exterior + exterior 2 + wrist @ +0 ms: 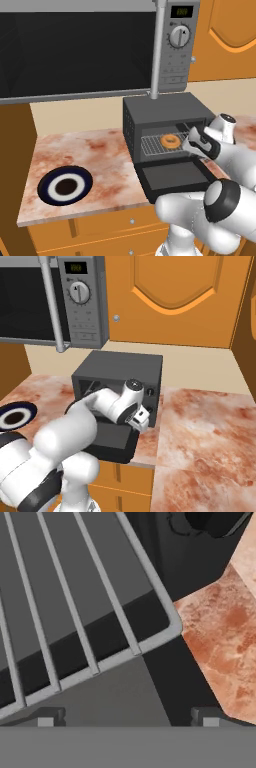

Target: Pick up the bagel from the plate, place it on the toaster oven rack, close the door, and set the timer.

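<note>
1. The dark two-finger gripper [191,141] on the white arm has its jaws spread wide apart and holds nothing; it sits at the right side of the open mouth of the compact dark grey-black toaster oven [150,114].
2. In the hand view, the thin silver wire rack [95,612] lies just ahead of the finger tips, with its front right corner showing.
3. The small golden-brown ring-shaped bagel [170,141] rests on that rack inside the oven, just left of the gripper and apart from it.
4. The dark drop-down door with its tinted glass window [175,176] lies flat open in front of the oven, over the mottled reddish stone counter [100,160].
5. The round plate with navy rim, white ring and dark centre [65,186] sits bare, well to the left.
6. Judgement: placing looks finished; pushing the rack back into the oven is the step in hand. The next move calls for finishing that push, before backing the gripper clear, getting under the door's front edge and swinging it up, then reaching for the timer.
</note>
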You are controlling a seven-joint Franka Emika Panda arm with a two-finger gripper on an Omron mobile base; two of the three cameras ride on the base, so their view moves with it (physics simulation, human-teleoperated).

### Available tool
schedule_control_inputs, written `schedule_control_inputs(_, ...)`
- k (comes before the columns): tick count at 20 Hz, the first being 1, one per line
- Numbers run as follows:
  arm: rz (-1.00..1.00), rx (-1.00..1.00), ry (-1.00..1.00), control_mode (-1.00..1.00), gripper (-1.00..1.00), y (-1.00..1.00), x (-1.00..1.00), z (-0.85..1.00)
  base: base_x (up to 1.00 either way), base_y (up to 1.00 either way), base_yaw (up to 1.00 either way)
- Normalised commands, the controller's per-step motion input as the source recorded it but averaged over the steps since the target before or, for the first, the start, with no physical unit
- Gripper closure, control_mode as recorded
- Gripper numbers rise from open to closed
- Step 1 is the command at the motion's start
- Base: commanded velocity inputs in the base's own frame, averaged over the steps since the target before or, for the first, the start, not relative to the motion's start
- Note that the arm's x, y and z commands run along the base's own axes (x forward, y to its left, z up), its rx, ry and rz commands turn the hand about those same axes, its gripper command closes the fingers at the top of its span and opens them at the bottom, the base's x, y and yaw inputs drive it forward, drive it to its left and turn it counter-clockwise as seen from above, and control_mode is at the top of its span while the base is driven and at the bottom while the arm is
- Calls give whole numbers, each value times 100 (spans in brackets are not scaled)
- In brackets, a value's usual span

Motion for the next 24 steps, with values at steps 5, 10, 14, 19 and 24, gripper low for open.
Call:
schedule_control_inputs(5,0,4,0,-100,-100,0,33,-17,0,0,0)
schedule_control_inputs(10,0,4,0,-100,-100,0,35,-5,0,0,0)
schedule_control_inputs(14,0,5,-5,-100,-100,0,36,2,0,0,0)
schedule_control_inputs(19,0,1,-7,-100,-100,-1,-27,5,0,0,0)
schedule_control_inputs(24,0,2,-2,-100,-100,-8,-100,28,0,0,0)
